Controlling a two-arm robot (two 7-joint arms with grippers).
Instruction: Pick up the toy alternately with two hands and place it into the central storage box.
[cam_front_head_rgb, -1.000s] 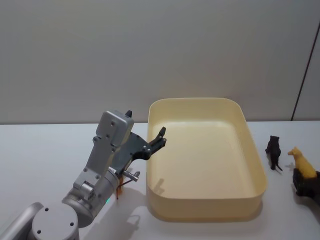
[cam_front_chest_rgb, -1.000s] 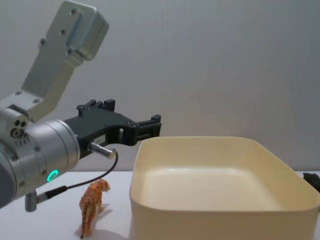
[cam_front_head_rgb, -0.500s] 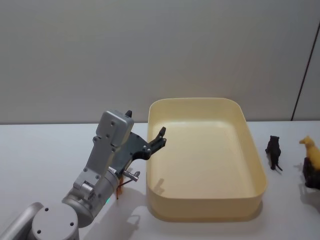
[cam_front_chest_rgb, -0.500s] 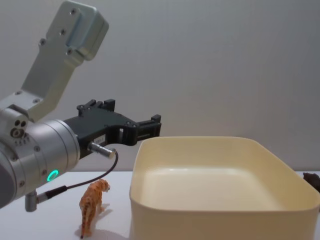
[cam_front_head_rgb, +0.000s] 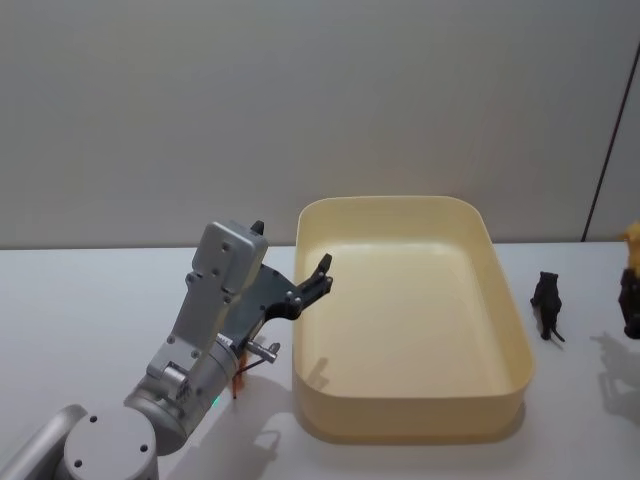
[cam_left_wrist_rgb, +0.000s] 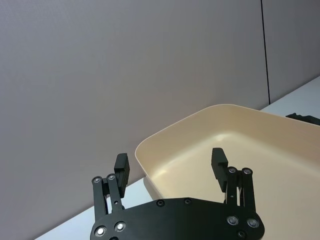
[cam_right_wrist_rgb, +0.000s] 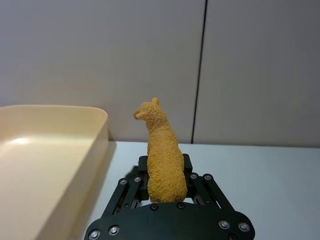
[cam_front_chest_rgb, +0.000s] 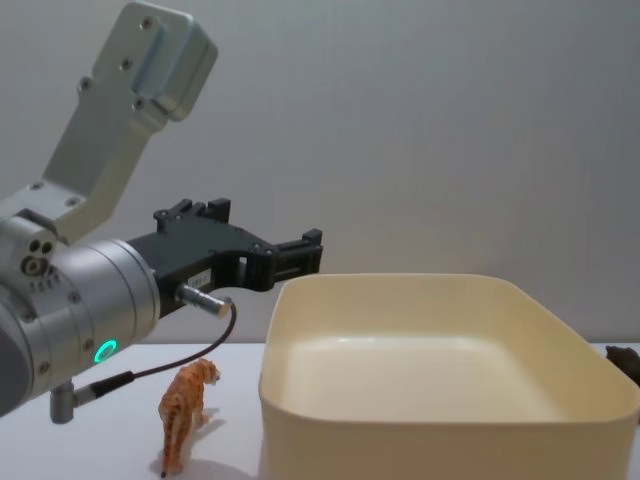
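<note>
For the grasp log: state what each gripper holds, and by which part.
Right gripper holds the yellow alpaca toy by its lower body; left gripper is open, empty.

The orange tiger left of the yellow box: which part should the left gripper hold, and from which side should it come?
Probably its trunk, across the flanks, coming from above. The tiger stands upright on thin legs, so the narrow body is the firmest part, and the storage box wall stands close beside it. The left gripper is open.

The left gripper (cam_front_chest_rgb: 303, 250) hangs mid-left, just above the cream storage box's (cam_front_chest_rgb: 440, 445) left rim. An orange tiger (cam_front_chest_rgb: 186, 412) stands lower left on the surface (cam_front_chest_rgb: 110, 456).
</note>
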